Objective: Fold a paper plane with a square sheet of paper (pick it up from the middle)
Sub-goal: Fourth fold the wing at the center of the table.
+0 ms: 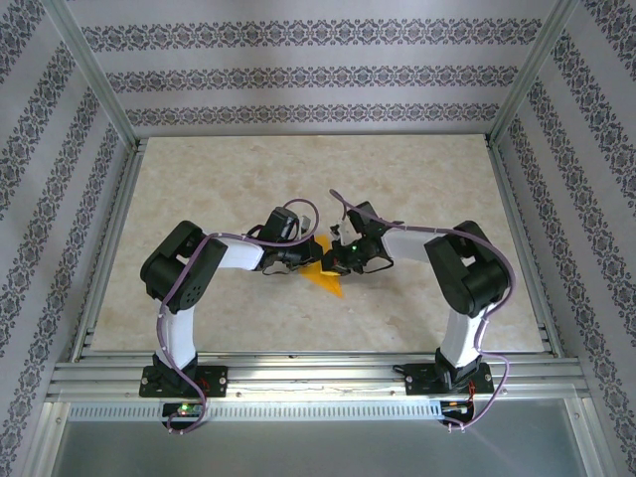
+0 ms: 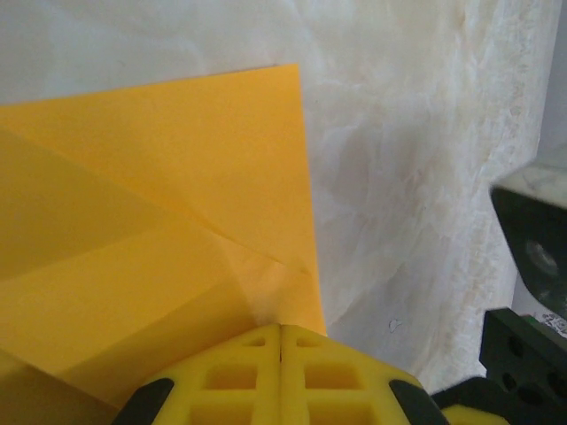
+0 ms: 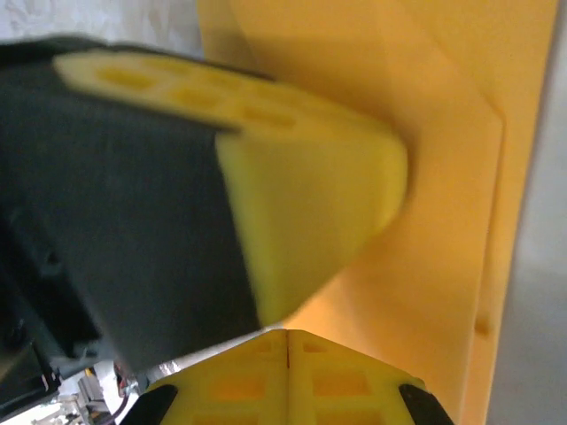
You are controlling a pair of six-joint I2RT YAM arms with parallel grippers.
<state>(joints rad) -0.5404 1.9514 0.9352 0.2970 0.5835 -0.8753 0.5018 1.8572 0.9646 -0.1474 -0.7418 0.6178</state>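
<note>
Item: one orange-yellow sheet of paper [image 1: 328, 281], partly folded with creases showing in the left wrist view [image 2: 177, 177], lying flat near the middle of the marbled table [image 1: 199, 199], one pointed corner sticking out toward 6 o'clock from under the two hands. Left hand [image 1: 298, 260]: comes in from 9 o'clock, yellow fingers [image 2: 257, 372] shut tight together, tips at the paper's folded edge; whether any paper is pinched cannot be told. Right hand [image 1: 336, 260]: comes in from 3 o'clock, fingers [image 3: 337, 381] likewise closed against each other, just beside the left hand [image 3: 310, 204] and over the paper [image 3: 443, 221].
</note>
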